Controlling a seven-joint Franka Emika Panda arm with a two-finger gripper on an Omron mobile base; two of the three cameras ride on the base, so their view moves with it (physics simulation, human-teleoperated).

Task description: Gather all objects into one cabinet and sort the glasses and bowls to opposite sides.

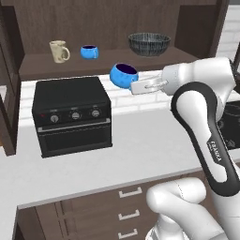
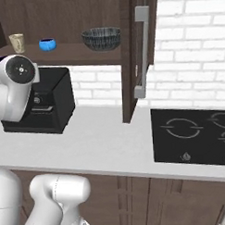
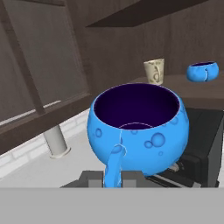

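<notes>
On the open cabinet [image 1: 108, 63] shelf, from the left, stand the beige mug [image 1: 59, 51], a small blue bowl [image 1: 89, 51] and the dark ribbed bowl [image 1: 149, 44], all upright and spaced apart. Below the mug and the small bowl, a black toaster oven [image 1: 72, 115] sits on the white counter [image 1: 140, 150].

In front of the oven, a second blue cup-like bowl [image 1: 124, 75] hangs in the air, slightly tilted, below the shelf's front edge. The gripper [image 1: 137, 87] is clamped on the little handle at the bowl's near side; in the hand view the blue handle [image 3: 114, 164] drops between the two dark fingertips [image 3: 90, 178].

The white arm [image 1: 206, 136] rises from the lower right, bends at a dark elbow, and reaches leftward with the wrist held nearly level. In the right base view the cabinet door [image 2: 138, 53] stands open, with a black cooktop [image 2: 194, 136] on the counter to its right.
</notes>
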